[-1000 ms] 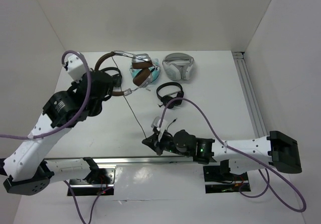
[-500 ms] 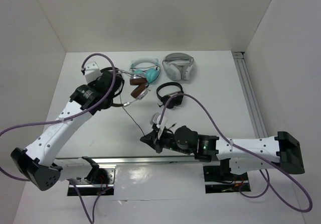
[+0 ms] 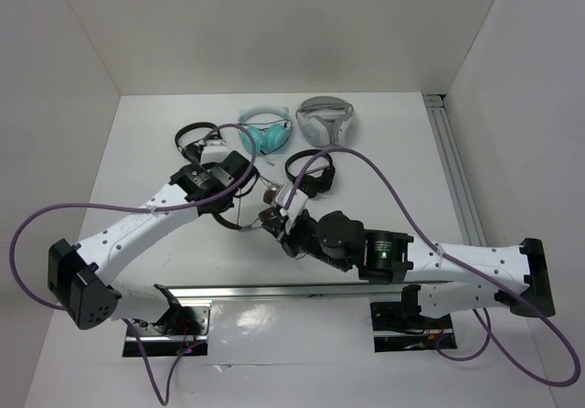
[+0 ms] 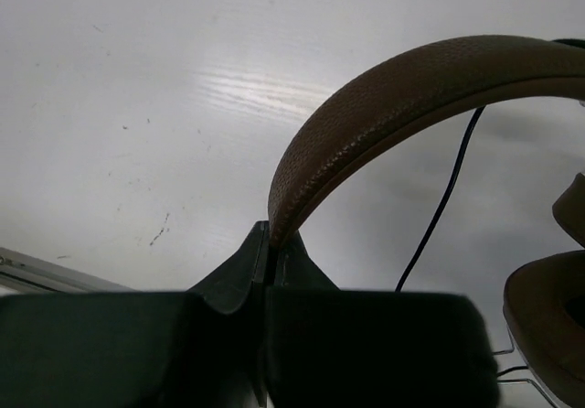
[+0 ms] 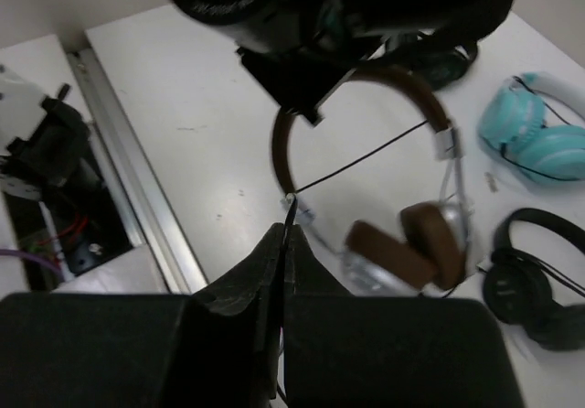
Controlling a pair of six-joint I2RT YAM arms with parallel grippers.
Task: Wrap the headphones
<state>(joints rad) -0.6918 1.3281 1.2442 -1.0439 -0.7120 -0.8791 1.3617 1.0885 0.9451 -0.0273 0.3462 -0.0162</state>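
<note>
The headphones (image 3: 268,195), with a brown leather headband (image 4: 411,97), brown ear pads (image 5: 411,239) and silver cups, hang above the middle of the table. My left gripper (image 4: 270,243) is shut on the headband near its middle; the top view shows my left gripper (image 3: 238,202) beside the right one. My right gripper (image 5: 286,230) is shut on the thin black cable (image 5: 366,156), which runs taut across the headband's arc. From above, my right gripper (image 3: 271,220) sits just below the ear cups.
At the back lie a teal pair (image 3: 268,134), a white-grey pair (image 3: 325,120), a small black pair (image 3: 311,172) and another black pair (image 3: 194,135). A metal rail (image 3: 452,170) runs along the right edge, another rail (image 3: 274,291) along the front.
My left arm has swung the headphones from the back left toward the table's middle. My right gripper has moved up and away from the front edge with the cable, closing in on the headphones.
</note>
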